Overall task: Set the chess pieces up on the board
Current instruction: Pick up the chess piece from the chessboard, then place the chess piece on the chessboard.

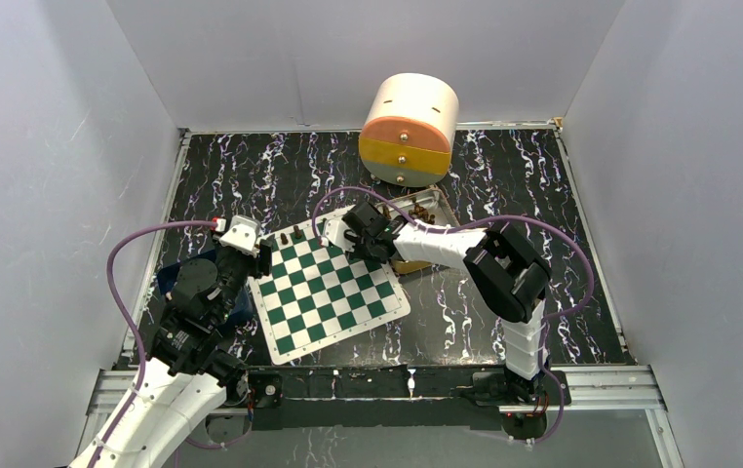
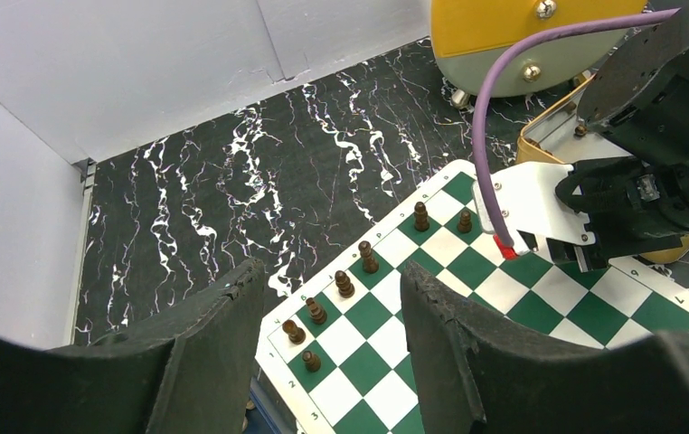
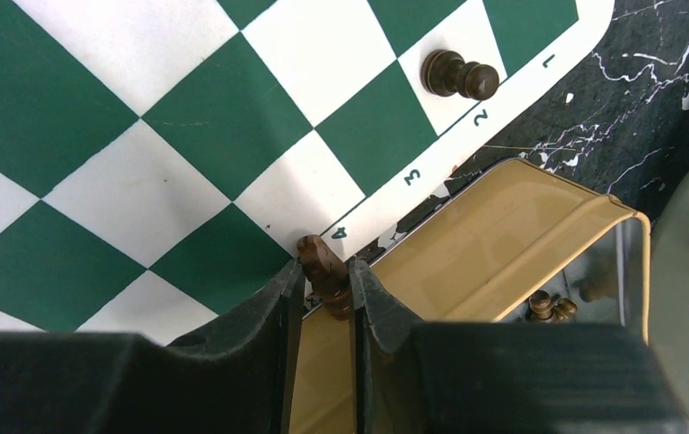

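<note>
The green-and-white board point(image 1: 333, 297) lies between the two arms. Several dark brown chess pieces point(image 2: 344, 284) stand in a row along its far left edge, and two more point(image 2: 421, 216) stand further along. My right gripper point(image 3: 326, 269) hangs over the board's edge by the tan tray and is shut on one dark chess piece point(image 3: 320, 253). Another piece point(image 3: 458, 74) sits on a white square near the corner. My left gripper point(image 2: 332, 271) hovers open above the board's left corner, nothing between its fingers point(image 2: 467, 344). From above, the left gripper point(image 1: 256, 255) sits at the board's far left corner and the right gripper point(image 1: 353, 237) about midway along its right edge.
The tan tray point(image 3: 513, 226) lies against the board's far right edge with a few pieces point(image 3: 550, 307) inside. A round cream and yellow drawer unit point(image 1: 409, 132) stands behind it. White walls close in the black marbled table point(image 1: 251, 175).
</note>
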Action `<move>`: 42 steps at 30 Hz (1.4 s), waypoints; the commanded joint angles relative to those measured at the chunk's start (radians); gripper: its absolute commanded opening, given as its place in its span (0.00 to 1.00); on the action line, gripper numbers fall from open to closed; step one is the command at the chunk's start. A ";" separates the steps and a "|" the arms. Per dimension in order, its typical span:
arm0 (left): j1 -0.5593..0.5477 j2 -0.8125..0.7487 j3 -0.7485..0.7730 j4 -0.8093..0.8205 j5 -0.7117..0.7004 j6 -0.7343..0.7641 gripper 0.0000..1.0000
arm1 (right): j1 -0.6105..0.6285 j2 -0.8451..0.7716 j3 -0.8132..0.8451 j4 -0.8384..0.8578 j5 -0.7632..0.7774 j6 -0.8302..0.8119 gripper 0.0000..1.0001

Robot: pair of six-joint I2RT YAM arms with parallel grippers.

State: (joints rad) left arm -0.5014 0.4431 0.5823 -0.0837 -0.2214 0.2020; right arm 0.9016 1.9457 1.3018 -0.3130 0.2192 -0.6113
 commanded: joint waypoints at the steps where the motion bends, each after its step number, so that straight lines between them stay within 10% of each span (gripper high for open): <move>1: 0.000 0.001 0.011 0.006 -0.013 0.010 0.55 | 0.003 0.011 0.054 -0.020 0.004 -0.017 0.28; 28: 0.000 0.040 0.025 -0.008 0.007 -0.290 0.54 | -0.050 -0.219 -0.067 0.203 -0.238 0.338 0.05; 42: 0.000 0.144 -0.072 0.265 0.387 -0.730 0.54 | -0.098 -0.519 -0.270 0.602 -0.467 0.865 0.06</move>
State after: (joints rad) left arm -0.5014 0.5255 0.5243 0.0231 0.0208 -0.4084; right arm 0.8005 1.5333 1.0779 0.0807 -0.1696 0.0544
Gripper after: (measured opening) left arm 0.539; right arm 0.230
